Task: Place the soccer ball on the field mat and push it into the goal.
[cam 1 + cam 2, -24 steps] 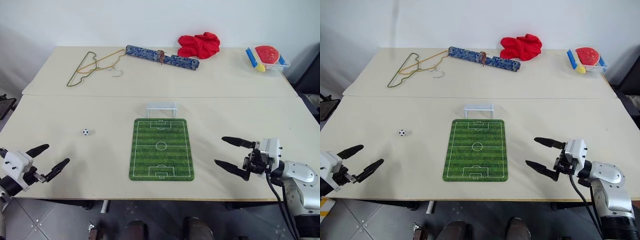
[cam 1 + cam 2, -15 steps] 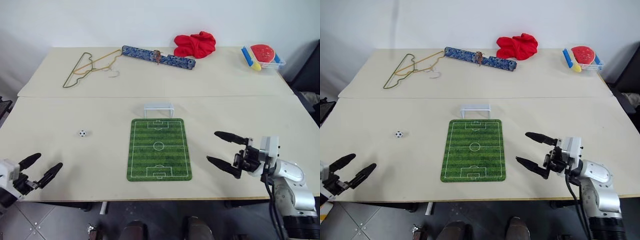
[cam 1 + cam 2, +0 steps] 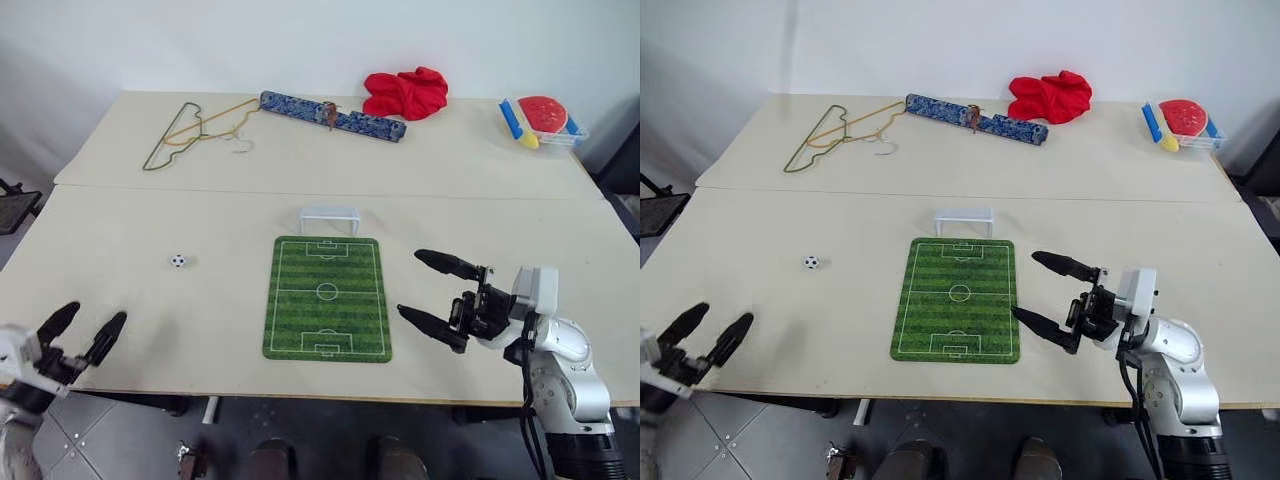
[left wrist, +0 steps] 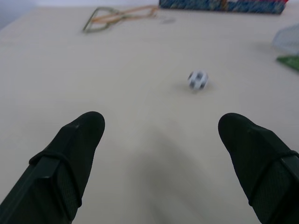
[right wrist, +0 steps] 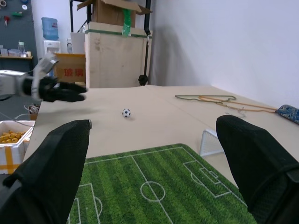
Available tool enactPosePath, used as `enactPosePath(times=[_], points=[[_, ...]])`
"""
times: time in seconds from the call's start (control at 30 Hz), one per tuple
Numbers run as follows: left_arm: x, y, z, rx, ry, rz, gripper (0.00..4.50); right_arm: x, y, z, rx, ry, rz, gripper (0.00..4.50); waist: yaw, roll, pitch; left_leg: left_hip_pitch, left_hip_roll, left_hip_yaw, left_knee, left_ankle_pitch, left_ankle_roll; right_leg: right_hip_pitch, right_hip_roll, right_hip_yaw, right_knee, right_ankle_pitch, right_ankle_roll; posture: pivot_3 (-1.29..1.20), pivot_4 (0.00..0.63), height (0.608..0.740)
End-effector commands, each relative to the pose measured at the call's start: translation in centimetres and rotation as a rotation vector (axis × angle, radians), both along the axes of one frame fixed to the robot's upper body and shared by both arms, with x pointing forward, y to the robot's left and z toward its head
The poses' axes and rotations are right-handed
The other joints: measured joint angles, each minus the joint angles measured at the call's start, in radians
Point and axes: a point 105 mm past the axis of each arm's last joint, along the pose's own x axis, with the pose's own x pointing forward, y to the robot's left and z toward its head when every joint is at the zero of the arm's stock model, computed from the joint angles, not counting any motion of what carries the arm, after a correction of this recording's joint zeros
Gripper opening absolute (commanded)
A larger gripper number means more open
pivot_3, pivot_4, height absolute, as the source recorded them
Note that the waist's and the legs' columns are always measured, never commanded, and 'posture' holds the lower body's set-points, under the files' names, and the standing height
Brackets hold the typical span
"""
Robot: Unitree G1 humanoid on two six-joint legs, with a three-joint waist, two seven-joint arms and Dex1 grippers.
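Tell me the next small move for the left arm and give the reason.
Probably reach the left gripper forward toward the soccer ball and settle its open fingers around it. The ball sits on the bare table, to the left of the field mat, so it has not yet been placed. The left gripper is empty at the table's near edge, with the ball ahead of it.

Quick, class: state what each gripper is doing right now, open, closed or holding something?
Left gripper: open, holding nothing, short of the soccer ball.
Right gripper: open, holding nothing, beside the field mat.
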Motion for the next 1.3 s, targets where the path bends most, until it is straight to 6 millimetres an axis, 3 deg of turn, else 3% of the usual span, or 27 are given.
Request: enactPosePath(times=[0.03,0.23,0.37,0.5,0.63,0.93,1.03,1.17,1.23,1.3], points=[[1.8,-1.2,1.8,0.045,-0.014,-0.047,4.46,-0.3,-0.1,0.3,-0.011,-0.017,0.000,4.50,-0.001,0.000,0.000,0.000,0.000,0.000,0.000,0.000,0.000,0.000,0.000,0.000,0.000,0.000,0.000,0.00,0.150,0.740],[7.0,-2.5,1.4,0.074,0.099,-0.079,4.46,-0.6,0.2,-0.1,-0.012,-0.008,-0.002,4.50,-0.002,0.000,0.000,0.000,0.000,0.001,0.000,0.000,0.000,-0.001,0.001,0.001,0.000,0.000,0.000,0.00,0.150,0.740],[8.7,-2.6,1.1,0.056,0.139,-0.060,4.46,-0.8,0.4,-0.1,-0.011,-0.010,-0.009,4.50,-0.013,0.000,0.000,0.000,0.000,0.002,-0.001,0.000,0.000,-0.002,0.001,0.001,0.000,0.000,0.000,0.00,0.150,0.740],[8.9,-3.7,0.5,0.069,0.180,-0.125,4.46,-1.0,0.5,0.0,-0.008,-0.009,-0.018,4.50,-0.022,0.000,0.000,-0.002,0.000,0.002,-0.001,0.000,0.000,-0.004,0.001,0.001,0.000,0.000,0.000,0.00,0.150,0.740],[8.8,-3.1,0.2,0.065,0.192,-0.104,3.69,-1.2,0.6,0.0,-0.003,-0.008,-0.027,4.50,-0.026,0.000,0.000,-0.002,0.000,0.002,0.000,0.000,0.000,-0.004,0.001,0.001,0.001,0.000,0.000,0.00,0.150,0.740],[8.4,-2.8,-0.2,0.084,0.207,-0.113,0.89,-1.1,0.4,-0.3,0.002,-0.003,-0.039,4.50,-0.023,0.000,0.000,-0.002,0.000,0.002,0.001,0.000,0.000,-0.004,0.001,0.002,0.001,0.000,0.000,0.00,0.150,0.740],[8.2,-3.3,0.6,0.078,0.158,-0.161,0.86,-1.0,0.3,-0.2,0.000,-0.005,-0.045,4.50,-0.024,0.000,0.000,-0.002,0.000,0.002,0.001,0.000,0.000,-0.004,0.001,0.002,0.001,0.000,0.000,0.00,0.150,0.740],[7.1,-6.4,4.5,0.054,-0.025,-0.395,0.86,-1.1,-0.6,0.0,-0.037,-0.004,-0.042,4.50,-0.023,0.000,0.000,-0.002,0.000,0.003,0.001,0.000,0.000,-0.004,0.001,0.002,0.002,0.000,0.000,0.00,0.150,0.740],[6.1,-10.3,5.8,0.135,-0.031,-0.637,0.86,-1.5,-2.0,-0.3,-0.089,0.009,-0.042,4.50,-0.014,-0.001,0.000,-0.003,0.000,0.002,0.001,0.000,0.000,-0.004,0.000,0.002,0.001,0.000,0.000,0.00,0.150,0.740],[5.3,-12.6,6.1,0.185,-0.008,-0.762,0.86,-2.0,-2.8,-0.6,-0.125,0.021,-0.039,4.50,-0.005,-0.001,0.000,-0.003,-0.001,0.002,0.002,0.000,0.000,-0.004,0.000,0.001,0.001,0.000,0.000,0.00,0.150,0.740]])
